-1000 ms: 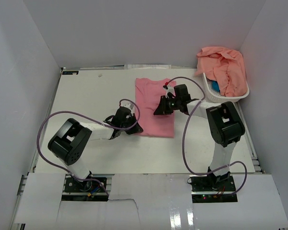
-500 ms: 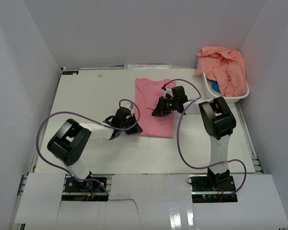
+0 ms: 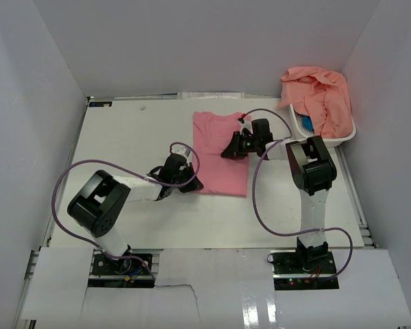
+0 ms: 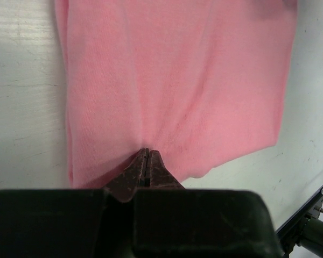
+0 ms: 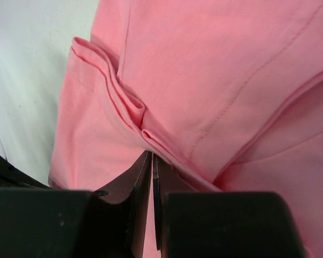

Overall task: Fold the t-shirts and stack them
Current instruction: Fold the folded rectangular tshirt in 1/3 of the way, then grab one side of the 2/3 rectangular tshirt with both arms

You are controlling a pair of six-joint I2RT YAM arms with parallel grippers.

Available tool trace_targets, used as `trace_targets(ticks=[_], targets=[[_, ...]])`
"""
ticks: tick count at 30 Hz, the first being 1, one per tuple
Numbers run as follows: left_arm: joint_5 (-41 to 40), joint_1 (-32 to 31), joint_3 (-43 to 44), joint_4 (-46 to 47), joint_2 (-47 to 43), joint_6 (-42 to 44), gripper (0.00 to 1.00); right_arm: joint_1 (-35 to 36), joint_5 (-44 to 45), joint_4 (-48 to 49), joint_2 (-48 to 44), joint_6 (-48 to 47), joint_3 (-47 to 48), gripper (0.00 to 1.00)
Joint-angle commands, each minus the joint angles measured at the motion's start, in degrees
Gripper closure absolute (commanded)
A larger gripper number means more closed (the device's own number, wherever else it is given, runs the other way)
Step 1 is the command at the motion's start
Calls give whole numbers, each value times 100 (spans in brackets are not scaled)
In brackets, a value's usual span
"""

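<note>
While the 2 arms reach low over the table (image 3: 123, 137), the left gripper (image 4: 147, 155) pinches the pink t-shirt (image 3: 216, 130) at its near-left corner; the right gripper (image 5: 152, 158) clamps a fold.

Stretched low from near left toward centre, with left gripper (image 3: 194, 184) (image 4: 147, 153) clamped tight. Folded elbow-high on right, reaching leftward with right gripper (image 3: 227, 152) (image 5: 152, 157) pinched nearly closed, farther out.

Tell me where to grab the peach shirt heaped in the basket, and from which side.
Pinch a raised fold at the top of the peach shirt, coming straight down. It piles above the basket rim, so a top approach should meet cloth first and stay clear of the walls.
</note>
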Motion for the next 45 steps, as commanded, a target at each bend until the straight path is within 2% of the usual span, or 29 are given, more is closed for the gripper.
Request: trace_targets(ticks=[1, 11, 13, 15, 16, 20, 21, 23, 24, 25, 27, 31, 35, 38, 45], targets=[[-250, -22, -182, -382, -113, 150, 100, -191, 402, -15, 250, -104, 377, 89], [-241, -22, -191, -382, -78, 123, 100, -235, 384, -1316, 391, -526, 2134, 89], [-197, -22, -191, -382, -52, 114, 100, -226, 323, -1405, 277, -535, 2232, 88], [-179, -31, -191, -382, -96, 106, 100, -226, 244, -1431, -4, -535, 2084, 82], [-153, -31, -191, -391, -139, 106, 100, -226, 191, -1423, -144, -535, 1961, 72], [5, -31, -130, -609, -526, 106, 100, -226, 278, -1475, -1327, -509, 882, 60], [58, -31, -60, -671, -640, 114, 93, -217, 331, -1510, -1550, -483, 296, 58], [76, -31, 11, -916, -1035, 167, 72, -200, 611, -1808, -2207, -448, -243, 48], [58, -31, 63, -1014, -1193, 176, 48, -191, 726, -1957, -2402, -465, -507, 44], [23, -31, 99, -1076, -1508, 193, 37, -200, 866, -2115, -2604, -456, -1032, 40], [-169, -22, 169, -1471, -1791, 211, 17, -191, 833, -2152, -3167, -421, -1570, 40], [-372, -4, 152, -1858, -2319, 246, 11, -173, 736, -1863, -3985, -158, -3168, 39], [-478, 13, -59, -1973, -2469, 176, 10, -173, 464, -1294, -4434, 350, -4066, 39], [-382, 66, -366, -1754, -2355, 53, 7, -173, 226, -373, -4496, 965, -4717, 39], [-311, 329, -876, -1314, -2109, -333, 7, -173, 427, 808, -4022, 1476, -5246, 39]])
